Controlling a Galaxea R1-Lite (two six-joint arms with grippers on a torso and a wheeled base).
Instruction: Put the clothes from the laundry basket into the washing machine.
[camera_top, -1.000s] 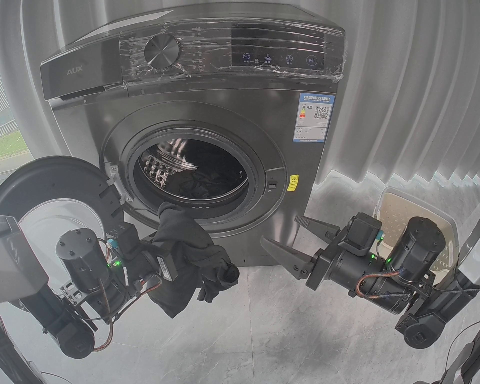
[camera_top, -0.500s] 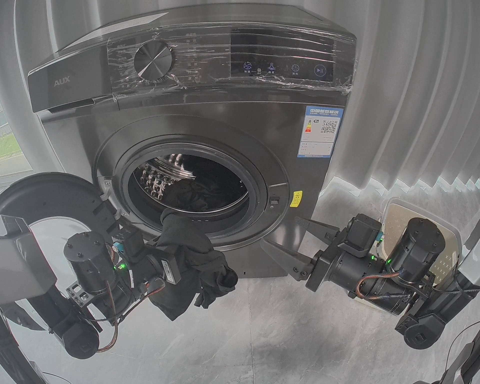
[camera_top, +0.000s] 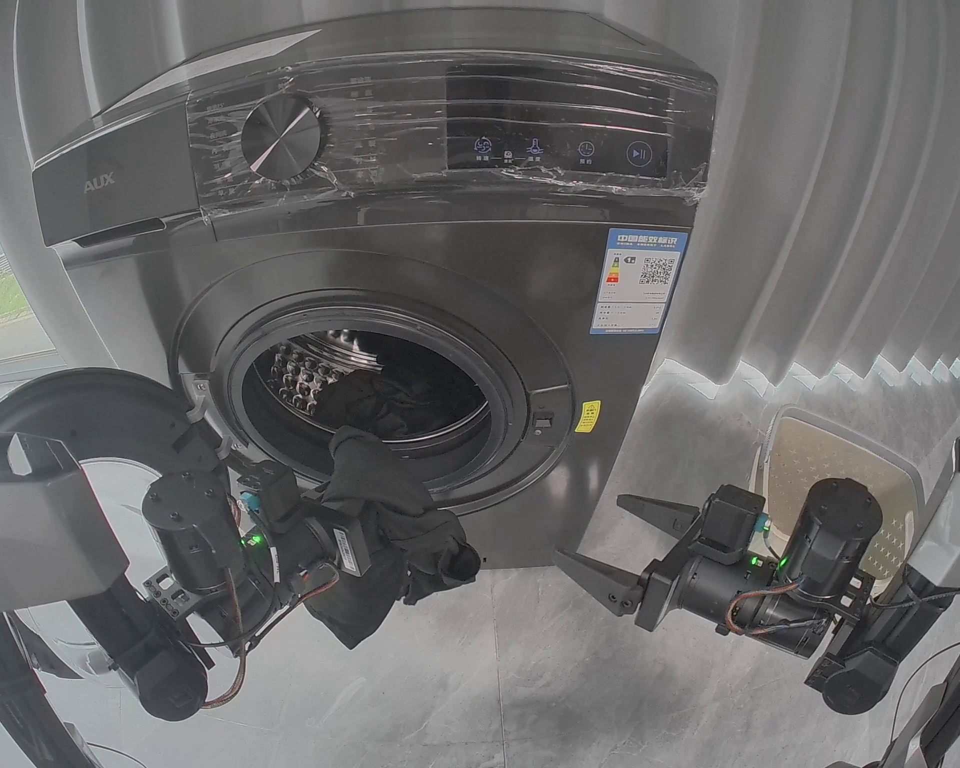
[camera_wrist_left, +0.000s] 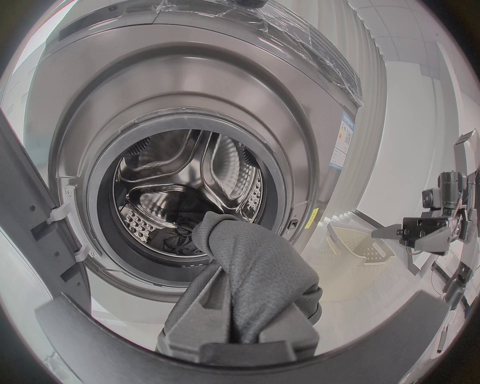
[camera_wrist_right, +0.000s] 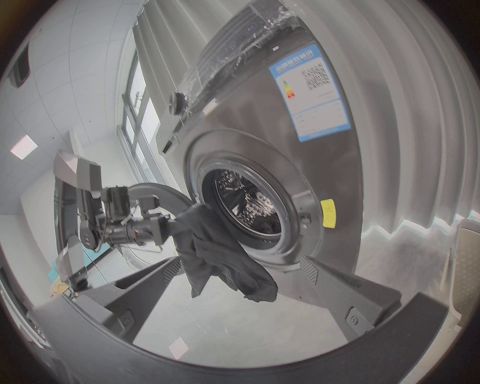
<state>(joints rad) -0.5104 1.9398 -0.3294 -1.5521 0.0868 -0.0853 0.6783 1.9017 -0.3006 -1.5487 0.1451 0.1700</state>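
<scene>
The grey washing machine (camera_top: 450, 250) stands with its round door (camera_top: 90, 420) swung open to the left. Dark clothes (camera_top: 390, 395) lie inside the drum (camera_wrist_left: 175, 190). My left gripper (camera_wrist_left: 245, 320) is shut on a dark grey garment (camera_top: 385, 505), which hangs just in front of the drum's lower rim and drapes down over the fingers. Low in front of the machine's right side, my right gripper (camera_top: 592, 530) is open and holds nothing. The cream laundry basket (camera_top: 770, 430) stands on the floor to the right, behind the right arm.
White curtains (camera_top: 830, 200) hang behind and to the right of the machine. The open door takes up the space left of my left arm. Grey marble floor (camera_top: 520, 680) lies between the two arms.
The whole head view has shifted, so the camera moved. My right gripper sits lower and farther back from the machine's front. The left gripper keeps the garment at the drum's lower rim.
</scene>
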